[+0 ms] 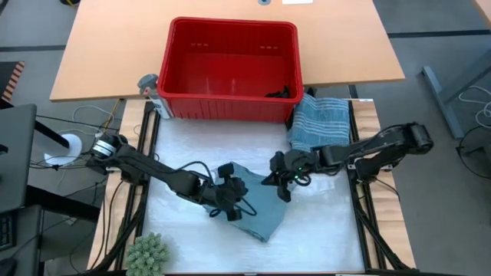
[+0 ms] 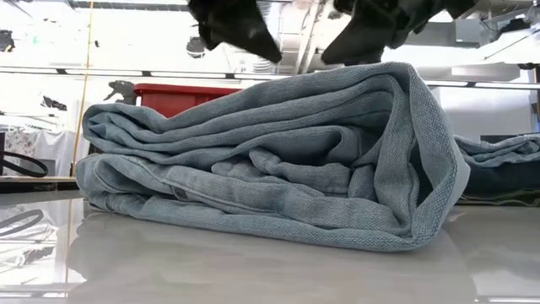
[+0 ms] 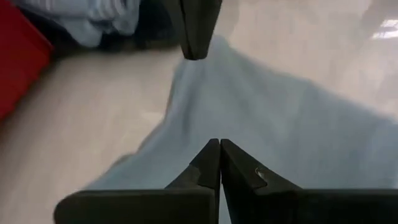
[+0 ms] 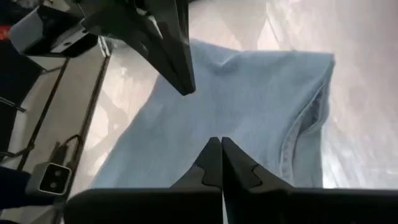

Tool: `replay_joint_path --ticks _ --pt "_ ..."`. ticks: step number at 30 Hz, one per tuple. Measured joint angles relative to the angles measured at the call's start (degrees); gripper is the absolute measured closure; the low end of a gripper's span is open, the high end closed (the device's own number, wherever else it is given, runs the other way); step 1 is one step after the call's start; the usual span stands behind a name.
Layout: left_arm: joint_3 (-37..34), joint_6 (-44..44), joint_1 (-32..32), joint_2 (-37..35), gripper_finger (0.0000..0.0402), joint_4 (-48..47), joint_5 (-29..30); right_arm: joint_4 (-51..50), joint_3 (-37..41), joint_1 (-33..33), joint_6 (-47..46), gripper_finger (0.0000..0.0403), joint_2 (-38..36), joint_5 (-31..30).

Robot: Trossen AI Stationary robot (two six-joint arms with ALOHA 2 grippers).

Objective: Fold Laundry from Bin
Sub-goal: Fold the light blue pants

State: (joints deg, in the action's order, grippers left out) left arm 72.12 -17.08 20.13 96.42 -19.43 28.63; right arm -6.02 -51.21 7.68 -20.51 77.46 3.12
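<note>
Blue cloth (image 1: 261,207) lies bunched & partly folded on the pale surface (image 1: 184,146), in front of the red bin (image 1: 230,73), w/ both grippers just above it. Left gripper (image 1: 234,201) sits over the cloth's left part, fingers (image 3: 205,168) clenched tight, nothing between them; right gripper (image 1: 282,186) is by the cloth's upper right edge, fingers (image 4: 208,165) also clenched, empty. Striped cloth (image 1: 318,123) lies just right of the bin, w/ a dark item (image 1: 282,93) in the bin's corner

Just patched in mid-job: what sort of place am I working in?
Likely a robotics lab, not a home: a wooden desk behind the work table, loose cables at its left, and a red bin for laundry.
</note>
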Motion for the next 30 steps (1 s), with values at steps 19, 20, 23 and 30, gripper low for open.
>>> replay_joint_path --ticks 19,20,23,30 --pt "-18.77 -0.52 -10.23 0.24 0.0401 24.26 -0.36 -0.19 0.01 -4.42 1.93 0.0381 13.64 2.61" --pt "-19.64 -0.54 -11.10 0.24 0.0401 24.79 -0.56 -0.09 0.01 -4.99 1.93 0.0377 14.23 3.00" --pt "-23.16 -2.16 -12.91 0.24 0.0402 27.36 -1.99 0.77 0.01 -6.12 1.94 0.0370 15.89 4.46" --pt "-31.06 -5.94 -13.47 0.22 0.0401 33.21 -1.78 1.40 -0.05 -8.00 1.85 0.0385 20.16 4.57"
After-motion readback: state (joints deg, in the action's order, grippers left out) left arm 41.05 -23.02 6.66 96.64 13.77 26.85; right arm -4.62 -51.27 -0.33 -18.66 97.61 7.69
